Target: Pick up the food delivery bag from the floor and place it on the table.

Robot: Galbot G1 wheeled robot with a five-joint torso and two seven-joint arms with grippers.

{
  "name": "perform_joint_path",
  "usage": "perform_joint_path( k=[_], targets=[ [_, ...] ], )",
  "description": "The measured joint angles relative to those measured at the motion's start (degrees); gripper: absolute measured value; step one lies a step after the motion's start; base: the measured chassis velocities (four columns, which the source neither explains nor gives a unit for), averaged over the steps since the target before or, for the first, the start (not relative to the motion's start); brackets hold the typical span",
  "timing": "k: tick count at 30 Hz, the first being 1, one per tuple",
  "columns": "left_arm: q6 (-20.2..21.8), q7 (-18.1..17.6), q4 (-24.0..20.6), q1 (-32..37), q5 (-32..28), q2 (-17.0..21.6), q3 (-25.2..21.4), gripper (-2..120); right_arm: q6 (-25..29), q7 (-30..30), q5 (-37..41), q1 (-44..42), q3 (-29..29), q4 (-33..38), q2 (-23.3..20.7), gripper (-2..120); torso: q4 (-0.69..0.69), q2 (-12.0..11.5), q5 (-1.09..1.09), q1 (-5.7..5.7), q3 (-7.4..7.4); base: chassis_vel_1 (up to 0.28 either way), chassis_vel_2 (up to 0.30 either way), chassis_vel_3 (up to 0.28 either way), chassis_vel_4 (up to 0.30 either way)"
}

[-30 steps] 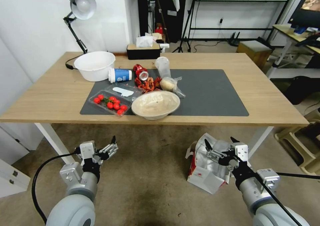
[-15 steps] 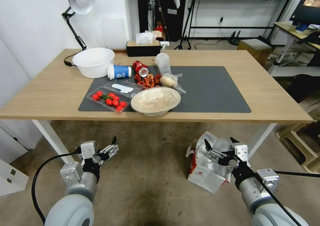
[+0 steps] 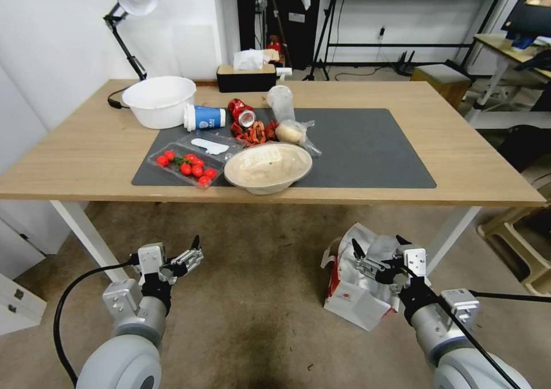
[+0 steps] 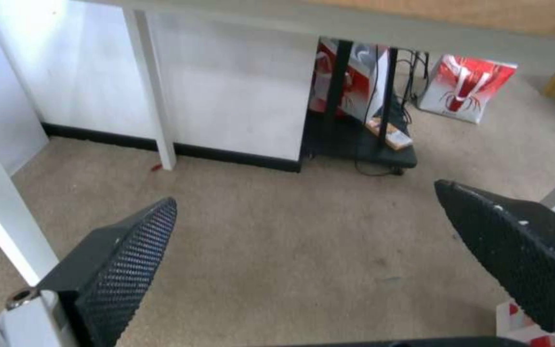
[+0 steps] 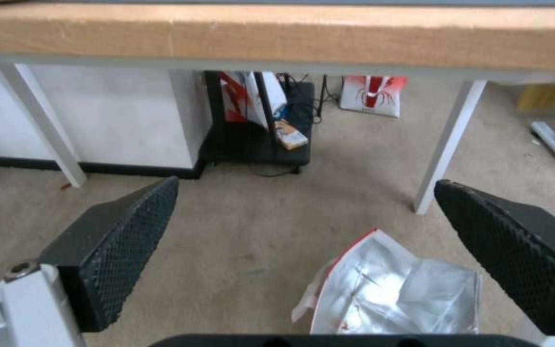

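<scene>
The food delivery bag stands open on the floor near the table's right front leg, white with a red side and crumpled silver lining. My right gripper hovers open well above and short of the bag, its fingers spread wide. My left gripper hangs open over bare floor to the left, well apart from the bag. The table stretches ahead, light wood with a dark grey mat.
On the mat's left half lie a paper bowl, a tomato tray, a red can and a blue cup; a white basin stands beside it. White table legs flank the bag. Another red-white bag stands beyond the table.
The whole head view has shifted a little, with the table now higher in the picture. Both grippers stay open, and the right still hangs short of the bag, high above the floor.
</scene>
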Motion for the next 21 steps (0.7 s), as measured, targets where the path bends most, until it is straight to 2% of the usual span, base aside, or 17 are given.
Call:
perform_joint_path(
  k=[3,21],
  targets=[
    [0.03,0.29,0.59,-0.09,-0.01,0.37,0.09,100,-0.81,0.00,0.81,0.00,0.13,-0.30,-0.26,100,0.00,-1.35,0.00,-0.55,-0.80,0.000,0.000,0.000,0.000],
    [-0.19,0.74,1.69,-1.14,0.08,0.31,0.01,100,-1.07,0.06,0.99,0.07,0.34,-0.86,-0.14,100,0.00,-5.55,0.00,-2.29,-3.27,0.000,0.000,0.000,0.000]
  ],
)
